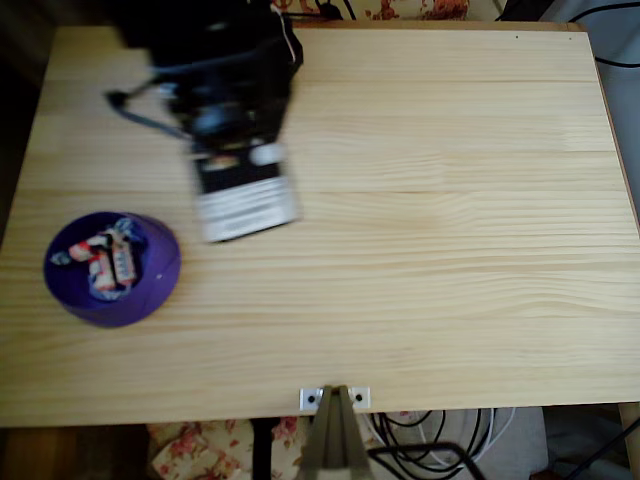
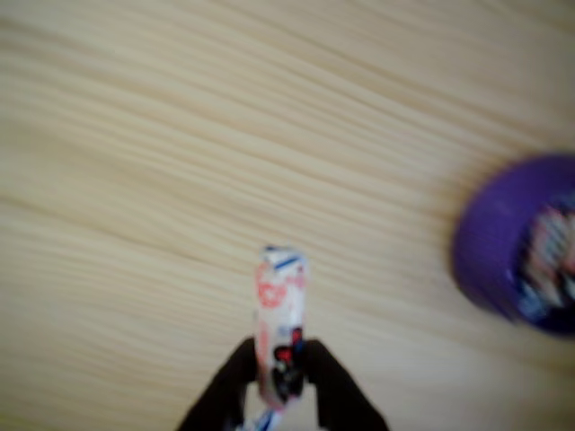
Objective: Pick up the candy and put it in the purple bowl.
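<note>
The counter (image 1: 420, 200) is pale pine, its long grain lines running left to right in the overhead view, smooth and bare over most of its width. Near its left edge sits the purple bowl (image 1: 112, 268), round, shallow and thick-walled, with several crinkly white twist-wrapped sweets (image 1: 108, 260) with red and dark marks lying inside. The black arm (image 1: 225, 110) reaches in from the top edge, left of centre, blurred. In the wrist view the claw (image 2: 280, 368) has its two dark fingers (image 2: 226, 386) drawn narrow, pinching the candy (image 2: 280, 310) by its lower end, so the wrapper stands up between them above the wood. The bowl (image 2: 521, 242) appears blurred at the right edge, apart from the claw.
</note>
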Tool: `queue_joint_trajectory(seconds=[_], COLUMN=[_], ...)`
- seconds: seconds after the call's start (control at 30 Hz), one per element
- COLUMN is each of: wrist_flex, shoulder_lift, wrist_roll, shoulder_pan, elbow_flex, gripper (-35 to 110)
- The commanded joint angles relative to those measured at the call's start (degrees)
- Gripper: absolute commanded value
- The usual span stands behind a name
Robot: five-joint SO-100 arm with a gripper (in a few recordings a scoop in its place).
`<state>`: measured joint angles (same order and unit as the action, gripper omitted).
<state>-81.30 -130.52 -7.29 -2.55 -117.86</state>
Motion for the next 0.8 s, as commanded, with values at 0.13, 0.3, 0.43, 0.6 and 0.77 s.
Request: queue_joint_trajectory(seconds=[0.13,0.3,0.43,0.6,0.77], wrist_flex=[-1.2,0.9,3.1,5.3,8.3], shoulder_lift=[12.1,20.7,24.3,28.5,33.0], wrist_roll=[0.6,2.1,1.5,1.2,1.4], shoulder_pan=[18.7,25.5,28.7,31.5,33.0], elbow_flex=[13.4,20.1,22.6,24.6,25.8], gripper=[-1,-1,-1,-1,-1])
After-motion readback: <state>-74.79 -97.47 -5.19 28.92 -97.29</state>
